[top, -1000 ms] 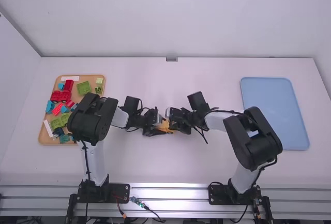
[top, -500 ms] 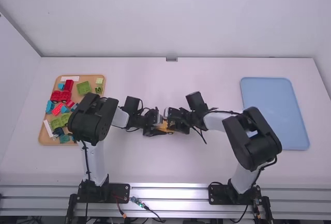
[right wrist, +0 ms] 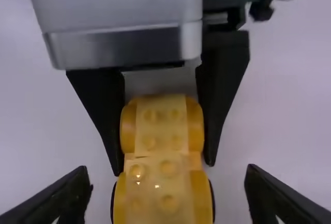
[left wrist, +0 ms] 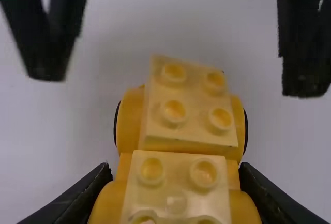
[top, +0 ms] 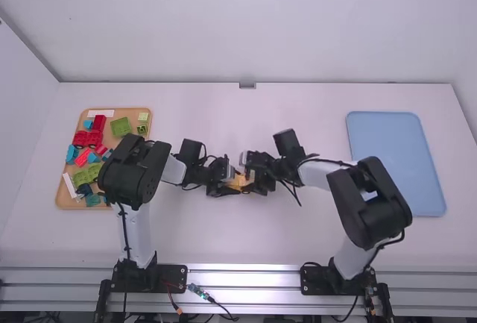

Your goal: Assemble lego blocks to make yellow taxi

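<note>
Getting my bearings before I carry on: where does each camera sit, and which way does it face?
High view: above and behind the arms, facing forward and down onto the table; the left arm and right arm show.
Left wrist view: on that wrist, facing the yellow block assembly; left tool grips it, right tool open beyond.
Right wrist view: on that wrist, facing the assembly and left tool past its own open fingers.
Shared by both wrist views: the assembly, both tools.

High overview, opposed wrist close-ups
</note>
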Motion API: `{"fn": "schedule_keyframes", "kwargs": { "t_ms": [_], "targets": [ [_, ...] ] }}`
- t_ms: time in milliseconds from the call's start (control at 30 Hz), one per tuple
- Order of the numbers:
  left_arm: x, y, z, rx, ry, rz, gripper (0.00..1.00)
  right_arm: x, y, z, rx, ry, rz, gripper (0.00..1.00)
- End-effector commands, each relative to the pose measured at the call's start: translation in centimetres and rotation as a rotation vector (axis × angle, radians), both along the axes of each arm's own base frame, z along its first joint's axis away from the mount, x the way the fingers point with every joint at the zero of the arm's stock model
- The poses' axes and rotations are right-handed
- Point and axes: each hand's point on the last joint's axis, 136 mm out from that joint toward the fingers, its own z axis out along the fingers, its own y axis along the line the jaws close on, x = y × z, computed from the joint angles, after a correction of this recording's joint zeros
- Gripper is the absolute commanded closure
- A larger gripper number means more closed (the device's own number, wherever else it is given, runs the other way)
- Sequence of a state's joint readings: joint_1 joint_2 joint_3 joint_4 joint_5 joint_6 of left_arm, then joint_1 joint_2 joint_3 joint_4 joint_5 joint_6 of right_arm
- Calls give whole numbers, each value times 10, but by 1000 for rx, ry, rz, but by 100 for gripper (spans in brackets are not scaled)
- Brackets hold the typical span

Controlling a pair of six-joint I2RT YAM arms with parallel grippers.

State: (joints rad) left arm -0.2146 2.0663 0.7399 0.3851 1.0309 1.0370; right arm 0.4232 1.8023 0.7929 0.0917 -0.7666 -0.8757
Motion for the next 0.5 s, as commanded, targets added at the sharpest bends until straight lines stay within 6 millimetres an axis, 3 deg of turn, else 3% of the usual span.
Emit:
{"fn": "schedule_keyframes", "kwargs": {
  "t_ms": [0, 100, 233, 300, 467],
  "targets": [
    [-5, 1, -10, 32, 20, 5, 84, 6, 2, 20, 57, -38, 16, 17],
    [-5, 1, -10, 31, 20, 5, 84, 7, 0, 21, 55, -35, 8, 16],
    [-5, 1, -10, 31, 19, 5, 84, 0, -4, 13, 15, -41, 40, 23],
    [-5, 1, -10, 28, 19, 3, 84, -3, -9, -1, -73, -50, 34, 29],
    [-5, 1, -10, 29, 20, 4, 84, -7, -5, -7, -96, -55, 42, 33]
  ]
}}
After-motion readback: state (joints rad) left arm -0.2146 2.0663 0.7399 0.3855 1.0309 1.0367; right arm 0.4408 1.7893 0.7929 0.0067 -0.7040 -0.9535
